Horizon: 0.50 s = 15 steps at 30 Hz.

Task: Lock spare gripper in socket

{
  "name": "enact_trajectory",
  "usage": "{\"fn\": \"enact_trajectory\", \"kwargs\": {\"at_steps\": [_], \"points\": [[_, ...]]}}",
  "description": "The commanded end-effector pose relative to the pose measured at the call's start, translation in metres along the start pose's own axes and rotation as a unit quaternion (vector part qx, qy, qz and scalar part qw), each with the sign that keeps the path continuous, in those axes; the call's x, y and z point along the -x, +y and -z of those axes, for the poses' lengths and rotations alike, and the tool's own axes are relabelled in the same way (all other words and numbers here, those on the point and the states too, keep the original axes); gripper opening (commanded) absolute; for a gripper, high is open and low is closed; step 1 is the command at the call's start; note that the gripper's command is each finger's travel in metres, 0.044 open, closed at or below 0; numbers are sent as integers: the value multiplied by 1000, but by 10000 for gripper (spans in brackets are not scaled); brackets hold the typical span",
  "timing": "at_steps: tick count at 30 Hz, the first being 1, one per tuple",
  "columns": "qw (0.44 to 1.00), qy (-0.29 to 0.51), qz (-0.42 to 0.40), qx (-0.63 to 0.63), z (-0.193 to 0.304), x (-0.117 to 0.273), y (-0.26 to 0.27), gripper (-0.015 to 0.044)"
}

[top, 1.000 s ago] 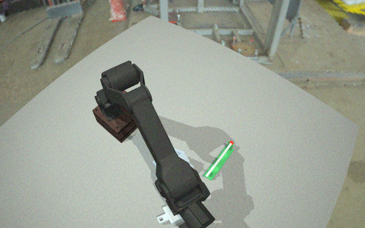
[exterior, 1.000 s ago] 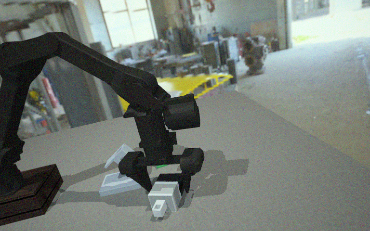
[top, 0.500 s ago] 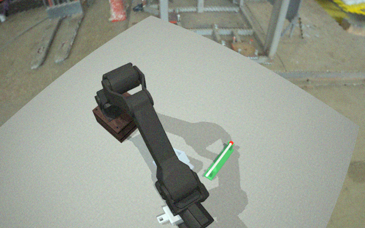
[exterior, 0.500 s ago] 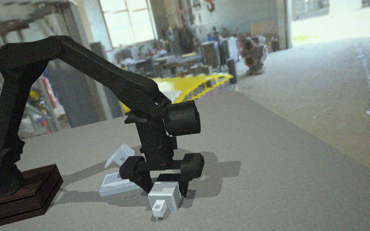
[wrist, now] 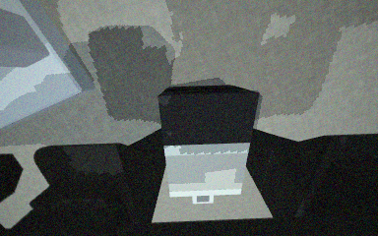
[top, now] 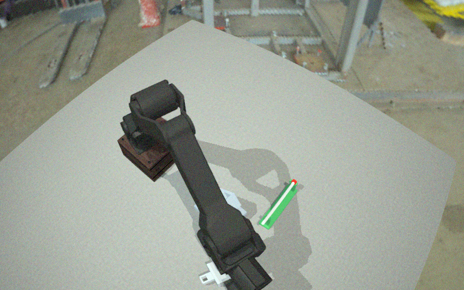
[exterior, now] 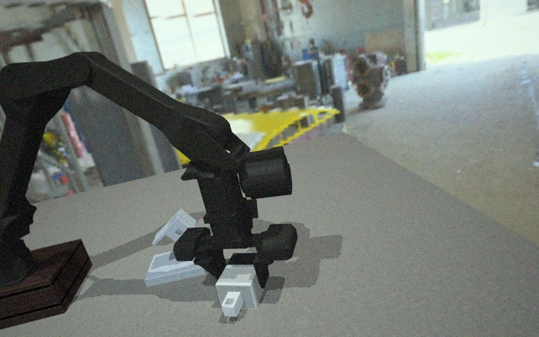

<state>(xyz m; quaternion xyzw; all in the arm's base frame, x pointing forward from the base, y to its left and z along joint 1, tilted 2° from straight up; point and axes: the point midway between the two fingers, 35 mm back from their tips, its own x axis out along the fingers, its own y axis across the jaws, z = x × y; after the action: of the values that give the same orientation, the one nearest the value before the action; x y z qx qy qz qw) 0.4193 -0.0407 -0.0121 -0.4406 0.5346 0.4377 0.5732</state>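
Observation:
The spare gripper point(top: 213, 273) point(exterior: 237, 286) point(wrist: 207, 167), a pale block with a black end and a square-holed spigot, lies low at the table surface. The spigot points toward the camera in the exterior view. My gripper point(exterior: 241, 278) point(wrist: 200, 128) is shut on its black end, one finger on each side; the top view hides the fingers. The white lock pin point(top: 277, 203) with a red head lies along a green holder point(top: 283, 208), out of the mount. The pale blue mount point(top: 234, 201) point(exterior: 170, 269) point(wrist: 30, 84) stands beside my gripper; the arm partly hides it, including much of its socket.
The arm's dark wooden base point(top: 147, 155) point(exterior: 47, 278) stands behind the mount. The forearm passes over the mount in the top view. The green holder lies on the other side of the mount from the wooden base. The grey table point(top: 342, 153) point(exterior: 397, 258) carries everything.

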Motion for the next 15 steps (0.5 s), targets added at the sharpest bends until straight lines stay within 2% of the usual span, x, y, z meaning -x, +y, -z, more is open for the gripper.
{"fn": "enact_trajectory", "kwargs": {"at_steps": [1, 3, 7, 15], "points": [[1000, 3, 1, -1, 1, 14, -1, 45], [1000, 3, 1, -1, 1, 26, -1, 0], [1000, 3, 1, -1, 1, 47, -1, 0], [1000, 1, -4, 6, 0, 41, 2, 0]]}}
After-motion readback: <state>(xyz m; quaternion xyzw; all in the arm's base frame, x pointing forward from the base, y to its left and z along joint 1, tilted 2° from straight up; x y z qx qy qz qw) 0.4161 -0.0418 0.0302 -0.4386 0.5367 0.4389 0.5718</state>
